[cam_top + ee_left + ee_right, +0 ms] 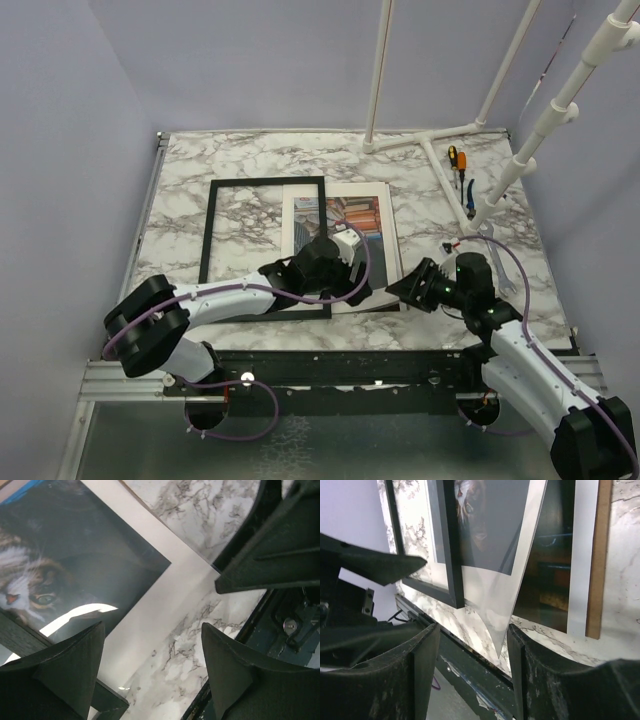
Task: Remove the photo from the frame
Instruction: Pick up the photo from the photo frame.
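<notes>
The black frame [212, 230] lies flat on the left of the marble table with bare table showing through it. Beside it on the right lies the photo [340, 215], a cat among books with white edges, over a white mat and brown board [600, 555]. My left gripper [350, 262] hovers open over the photo's near part; the cat's face [30, 587] shows beyond its fingers, and nothing sits between them. My right gripper [408, 285] is at the photo's near right corner. That corner [500, 640] curls up and points down between the open fingers [422, 670], close to the right one.
The frame's near right corner [452, 580] sits just left of the lifted photo corner. The table's near edge and dark rail [470, 670] run under my right gripper. Screwdrivers [455, 160] and a wrench [497, 255] lie at the back right by a white pipe stand [430, 140].
</notes>
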`<state>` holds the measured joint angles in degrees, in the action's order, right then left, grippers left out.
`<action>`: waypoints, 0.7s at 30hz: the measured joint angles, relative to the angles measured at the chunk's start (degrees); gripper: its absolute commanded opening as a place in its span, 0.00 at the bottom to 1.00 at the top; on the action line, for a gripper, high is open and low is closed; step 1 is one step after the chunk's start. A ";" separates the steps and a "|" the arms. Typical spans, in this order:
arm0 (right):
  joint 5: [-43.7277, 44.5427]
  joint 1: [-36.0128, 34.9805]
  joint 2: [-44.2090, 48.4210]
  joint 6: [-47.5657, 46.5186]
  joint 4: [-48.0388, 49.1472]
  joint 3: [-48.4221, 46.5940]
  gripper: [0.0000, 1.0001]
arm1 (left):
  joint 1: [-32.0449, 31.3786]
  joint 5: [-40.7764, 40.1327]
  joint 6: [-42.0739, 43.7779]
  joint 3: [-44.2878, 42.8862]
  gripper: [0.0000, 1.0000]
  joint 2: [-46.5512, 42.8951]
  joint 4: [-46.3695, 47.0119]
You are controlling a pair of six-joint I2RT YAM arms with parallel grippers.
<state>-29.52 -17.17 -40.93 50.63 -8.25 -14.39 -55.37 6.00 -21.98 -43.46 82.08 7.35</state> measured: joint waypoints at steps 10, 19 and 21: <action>-1.07 0.00 -3.34 0.83 3.50 0.52 0.54 | -4.00 -0.31 4.63 5.11 0.79 -3.65 5.40; -1.99 0.00 -4.26 3.67 5.27 0.70 0.47 | -12.70 -6.19 15.45 11.26 0.78 -5.81 11.19; -2.36 0.00 -4.96 4.33 5.66 0.70 0.46 | -14.19 -8.17 17.97 12.33 0.77 -6.01 13.09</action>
<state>-31.88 -17.17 -45.89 54.96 -2.59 -13.69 -69.56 -2.17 -4.01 -31.14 76.07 20.45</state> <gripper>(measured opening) 0.468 0.784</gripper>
